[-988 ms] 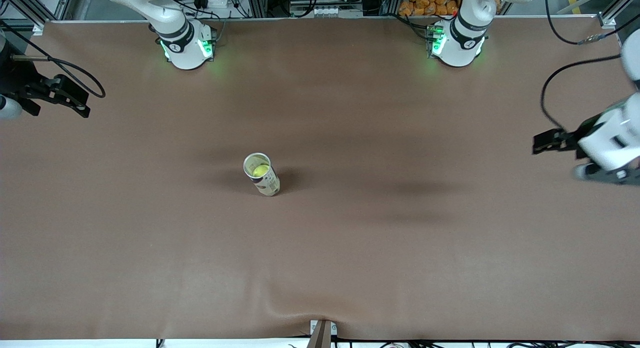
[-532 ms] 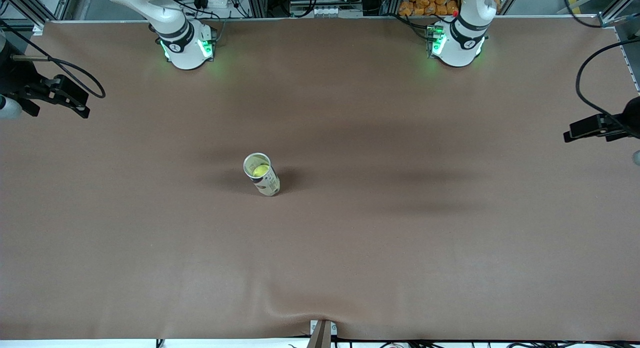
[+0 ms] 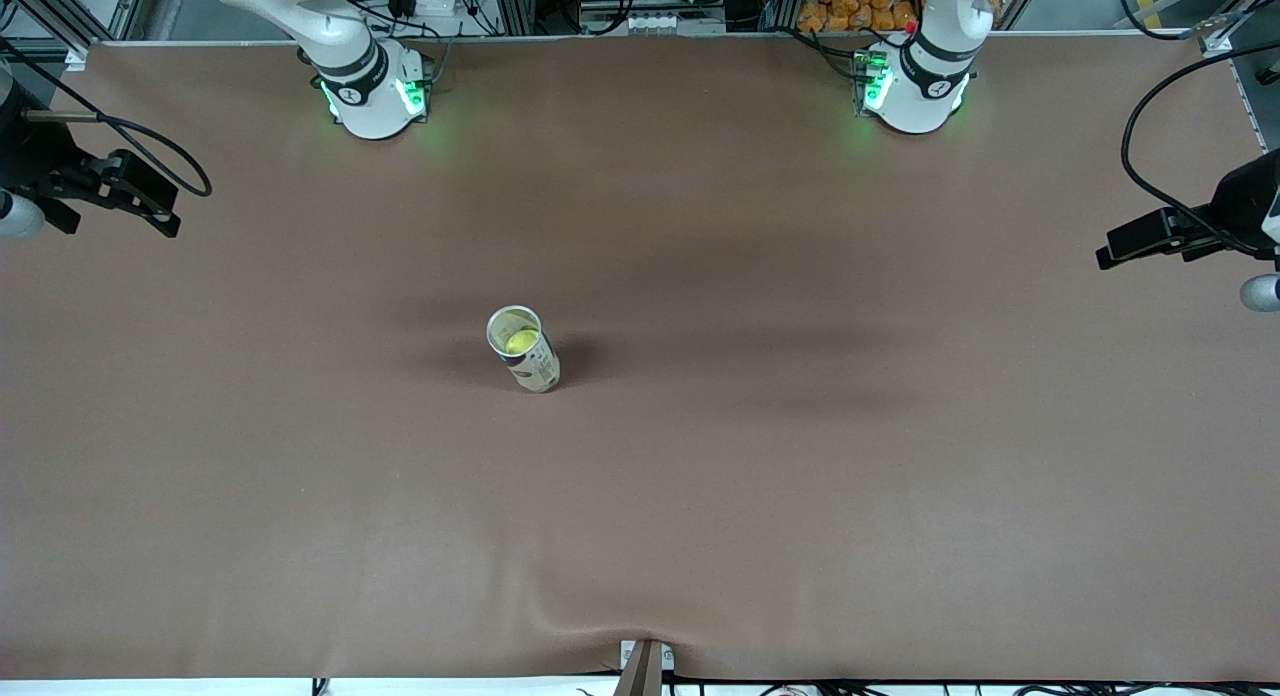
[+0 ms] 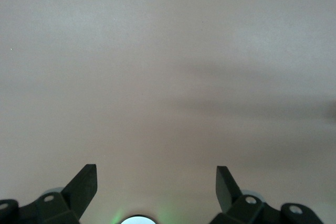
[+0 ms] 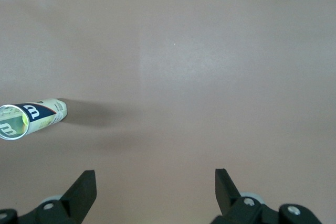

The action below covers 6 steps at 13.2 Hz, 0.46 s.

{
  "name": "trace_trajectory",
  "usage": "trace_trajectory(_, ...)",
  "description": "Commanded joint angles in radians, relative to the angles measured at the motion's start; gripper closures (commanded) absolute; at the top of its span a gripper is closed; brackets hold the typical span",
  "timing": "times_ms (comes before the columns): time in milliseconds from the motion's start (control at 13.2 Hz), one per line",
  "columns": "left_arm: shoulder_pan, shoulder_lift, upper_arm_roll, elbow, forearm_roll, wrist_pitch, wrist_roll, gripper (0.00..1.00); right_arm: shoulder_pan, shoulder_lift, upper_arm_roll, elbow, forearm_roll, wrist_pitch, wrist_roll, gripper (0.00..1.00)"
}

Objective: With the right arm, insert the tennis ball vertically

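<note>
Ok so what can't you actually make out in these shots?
- Front view: the ball shows only as a yellow patch inside the upright can; the can's wall hides how deep it sits.
- Front view: the left gripper and the right gripper sit at the frame edges, their arms cut off.
- Right wrist view: the can is clipped by the edge, its label partly readable.
- Left wrist view: only bare table; no can.

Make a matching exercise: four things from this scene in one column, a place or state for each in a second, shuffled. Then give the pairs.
1. tennis ball
2. can
3. left gripper
4. right gripper

A. open, at the right arm's end of the table
B. upright mid-table
C. inside the can
D. open, at the left arm's end of the table

Pairs: 1-C, 2-B, 3-D, 4-A
</note>
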Motion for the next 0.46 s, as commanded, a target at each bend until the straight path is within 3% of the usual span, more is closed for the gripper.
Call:
trace_trajectory(0, 0.003, 0.003, -0.002, 0.037, 0.021, -0.017, 0.069, 0.0, 0.003, -0.006, 0.002, 0.007, -0.019, 0.001, -0.005, 0.0)
trace_trajectory(380, -0.003, 0.0, -0.006, 0.04, 0.051, -0.027, 0.12, 0.0, 0.003, -0.006, 0.002, 0.007, -0.019, 0.001, -0.005, 0.0)
